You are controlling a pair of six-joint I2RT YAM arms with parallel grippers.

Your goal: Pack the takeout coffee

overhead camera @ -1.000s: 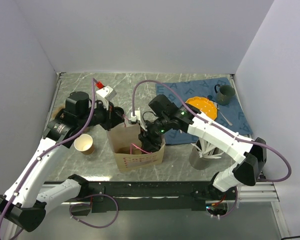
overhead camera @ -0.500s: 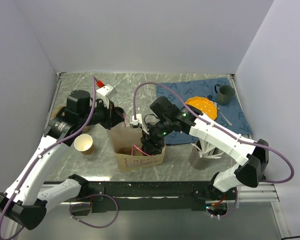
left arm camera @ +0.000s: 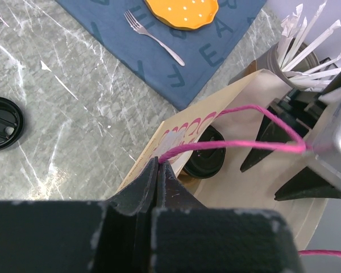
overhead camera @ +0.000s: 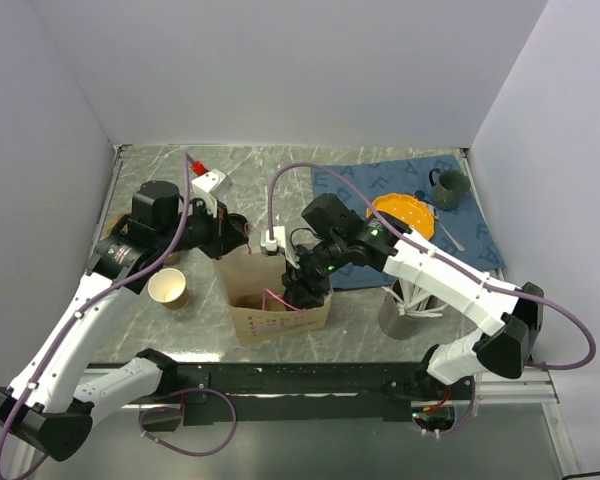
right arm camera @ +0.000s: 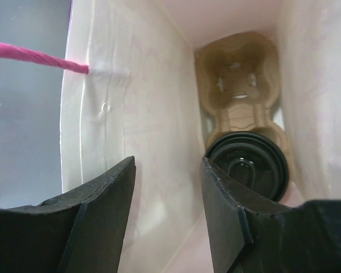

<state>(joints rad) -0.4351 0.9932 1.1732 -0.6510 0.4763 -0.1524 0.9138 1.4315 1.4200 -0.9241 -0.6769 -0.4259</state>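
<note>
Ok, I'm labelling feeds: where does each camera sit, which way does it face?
Top external: above, behind the bases, looking down on the paper bag; both arms show.
Left wrist: on left gripper, facing the pink handle it pinches.
Right wrist: inside the bag, looking down; right gripper open.
Both wrists share the takeout coffee.

Tan paper bag (overhead camera: 280, 318) has pink handle (left arm camera: 238, 143); blue cloth (left arm camera: 244, 28) bears darker letters.

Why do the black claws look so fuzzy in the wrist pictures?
Left wrist view: the left gripper, pinching the pink handle, sits too near the lens and blurs; the fork looks sharp. Right wrist view: the right gripper is soft too, the paper bag glares pale, the takeout coffee is clearer.
</note>
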